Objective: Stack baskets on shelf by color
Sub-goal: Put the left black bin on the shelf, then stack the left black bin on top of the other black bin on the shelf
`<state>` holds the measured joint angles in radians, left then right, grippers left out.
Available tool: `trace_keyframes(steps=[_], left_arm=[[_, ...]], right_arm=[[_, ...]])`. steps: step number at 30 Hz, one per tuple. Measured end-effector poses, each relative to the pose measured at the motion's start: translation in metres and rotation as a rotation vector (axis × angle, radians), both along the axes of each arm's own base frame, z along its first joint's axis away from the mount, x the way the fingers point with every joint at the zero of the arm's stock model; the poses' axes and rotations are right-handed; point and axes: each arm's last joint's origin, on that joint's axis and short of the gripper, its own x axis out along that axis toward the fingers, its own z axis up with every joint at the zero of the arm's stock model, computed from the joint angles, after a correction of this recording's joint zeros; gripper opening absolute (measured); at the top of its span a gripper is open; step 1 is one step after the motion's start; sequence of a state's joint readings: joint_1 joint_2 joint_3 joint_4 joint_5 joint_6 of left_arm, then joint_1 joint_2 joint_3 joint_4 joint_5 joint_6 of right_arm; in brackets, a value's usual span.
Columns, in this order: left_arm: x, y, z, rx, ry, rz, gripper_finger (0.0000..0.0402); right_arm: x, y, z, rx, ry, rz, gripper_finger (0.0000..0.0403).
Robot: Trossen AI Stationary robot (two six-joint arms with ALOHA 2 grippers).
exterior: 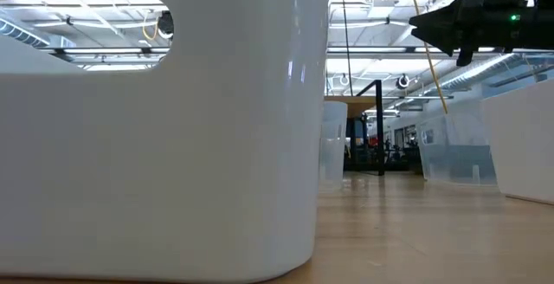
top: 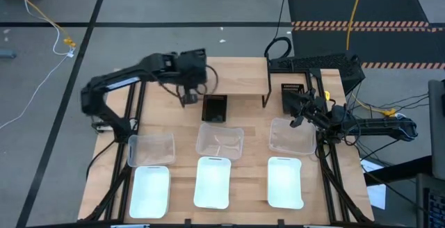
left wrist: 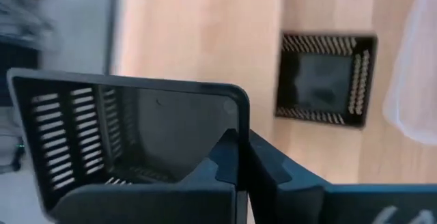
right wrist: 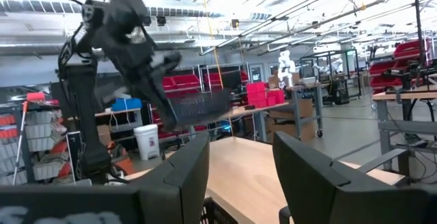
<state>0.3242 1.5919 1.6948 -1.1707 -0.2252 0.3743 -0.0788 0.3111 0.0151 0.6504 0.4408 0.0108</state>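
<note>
**Left arm carrying a black basket near the shelf**

Over the upper middle of the high view, the left gripper (top: 189,97) is hanging beside the low light-wood shelf (top: 240,77) on thin black legs, with a black slotted plastic basket (top: 215,108) showing just below the shelf's front edge. Another black slotted basket (top: 293,94) is sitting right of the shelf, where the right gripper (top: 300,110) is hovering. Three clear see-through baskets (top: 220,141) are lying in a middle row and three opaque white baskets (top: 212,181) along the bottom.

Filling the left of the low view, a white basket (exterior: 164,128) is blocking most of the table.

Across the lower left of the left wrist view, the left gripper's fingers (left wrist: 235,162) are clamping the rim of a black basket (left wrist: 123,135).

At the bottom of the right wrist view, the right gripper (right wrist: 240,166) is standing with its fingers apart, nothing between them.
</note>
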Motion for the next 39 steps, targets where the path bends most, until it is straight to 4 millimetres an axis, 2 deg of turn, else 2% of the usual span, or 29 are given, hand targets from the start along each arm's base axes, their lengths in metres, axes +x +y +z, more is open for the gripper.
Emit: trace_keyframes(steps=[5, 9, 16, 24, 29, 32, 35, 39], left_arm=[[0.016, 0.006, -0.032, -0.073, 0.168, -0.011, 0.0031], [0.019, 0.011, -0.041, -0.105, 0.194, 0.060, 0.0023], [0.021, 0.020, -0.039, -0.104, 0.116, 0.132, 0.0023], [0.019, 0.023, -0.039, -0.103, 0.121, 0.138, 0.0120], [0.016, 0.021, -0.034, -0.092, 0.111, 0.135, 0.0161], [0.014, 0.015, -0.026, -0.061, 0.091, 0.130, 0.0173], [0.013, 0.003, -0.011, -0.034, 0.002, 0.120, 0.0176], [0.025, -0.025, -0.002, -0.025, -0.099, 0.002, 0.0177]], right_arm=[[0.000, 0.000, 0.000, -0.004, 0.008, -0.002, 0.0157], [0.001, 0.000, -0.001, -0.021, 0.030, -0.009, 0.0157], [0.003, 0.000, -0.002, -0.025, 0.039, -0.012, 0.0157], [0.003, 0.000, -0.002, -0.020, 0.032, -0.011, 0.0157], [0.002, 0.000, -0.001, -0.017, 0.018, -0.010, 0.0157], [0.002, 0.000, 0.000, -0.015, 0.007, -0.008, 0.0157], [0.001, 0.000, 0.002, -0.013, -0.011, -0.007, 0.0157], [0.001, 0.000, 0.005, -0.014, -0.055, -0.005, 0.0157]])
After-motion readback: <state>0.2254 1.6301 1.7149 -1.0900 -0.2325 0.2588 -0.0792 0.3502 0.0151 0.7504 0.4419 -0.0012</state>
